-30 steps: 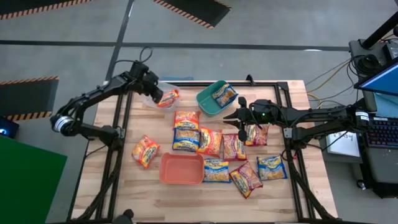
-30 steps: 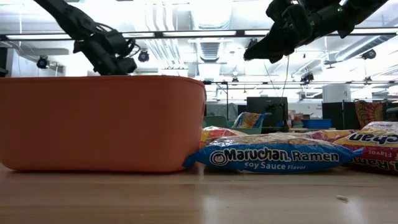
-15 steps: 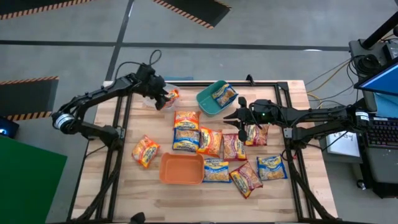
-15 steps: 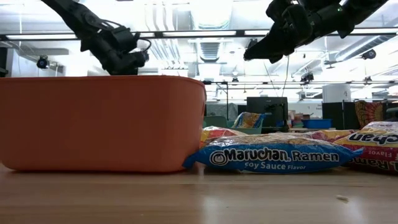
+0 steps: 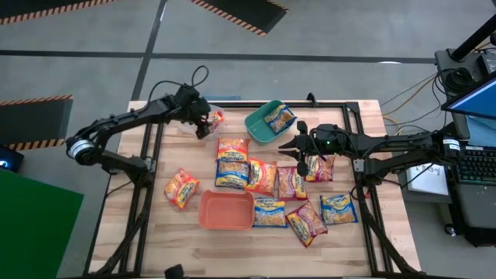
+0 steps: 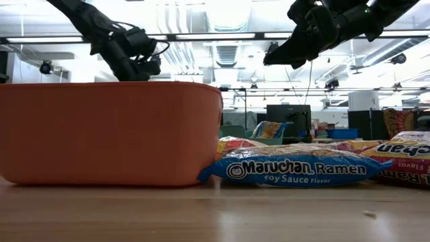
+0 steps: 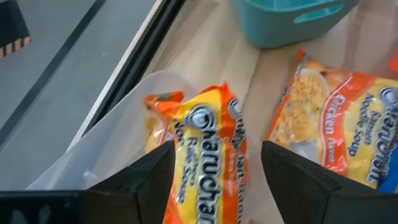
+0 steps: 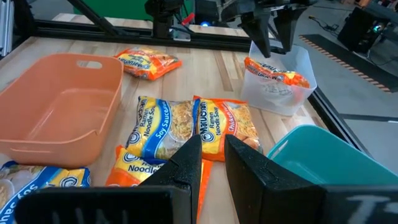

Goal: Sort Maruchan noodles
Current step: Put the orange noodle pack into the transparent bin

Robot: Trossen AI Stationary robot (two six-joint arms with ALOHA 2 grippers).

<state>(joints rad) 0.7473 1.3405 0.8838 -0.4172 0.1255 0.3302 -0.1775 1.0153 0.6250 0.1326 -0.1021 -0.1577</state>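
Several Maruchan noodles packets, orange, blue and dark red, lie flat in the table's middle. One orange packet lies in the clear tub at the far left. My left gripper hangs just above that tub, open, with a finger on either side of the packet and apart from it in the right wrist view. My right gripper hovers high over the middle packets, its fingers a narrow gap apart with nothing between them.
A teal tub at the far middle holds a blue packet. An orange tub stands near the front, with a blue packet beside it. One orange packet lies alone at the left.
My left gripper has gone a little toward the table's right edge, over the clear tub. The orange packet still lies in that tub, free of the fingers. My right gripper has kept still.
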